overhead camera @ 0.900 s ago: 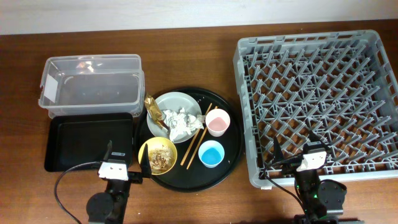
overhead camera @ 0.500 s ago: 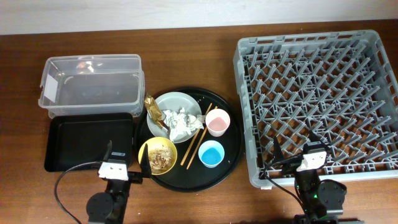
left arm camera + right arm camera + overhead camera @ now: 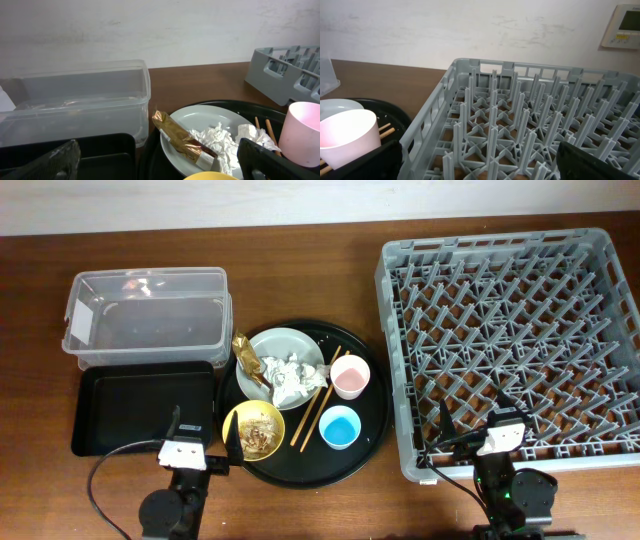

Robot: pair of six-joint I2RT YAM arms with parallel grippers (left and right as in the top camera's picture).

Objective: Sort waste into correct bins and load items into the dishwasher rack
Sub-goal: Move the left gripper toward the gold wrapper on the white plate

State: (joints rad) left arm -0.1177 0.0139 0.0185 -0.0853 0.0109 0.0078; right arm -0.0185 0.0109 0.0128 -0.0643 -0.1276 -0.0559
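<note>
Brown table, left gripper, right gripper unmoved, nothing shifted

Even, soft light; blurred near fingertips

Grey plastic rack, clear glossy tub, wood table.

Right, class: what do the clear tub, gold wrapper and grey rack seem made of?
Clear rectangular tub: likely glossy plastic, see-through with shiny rims. Crinkled gold wrapper: probably metallised foil, creased and reflective. Large grey pegged rack: seemingly matte moulded plastic, uniform colour.
</note>
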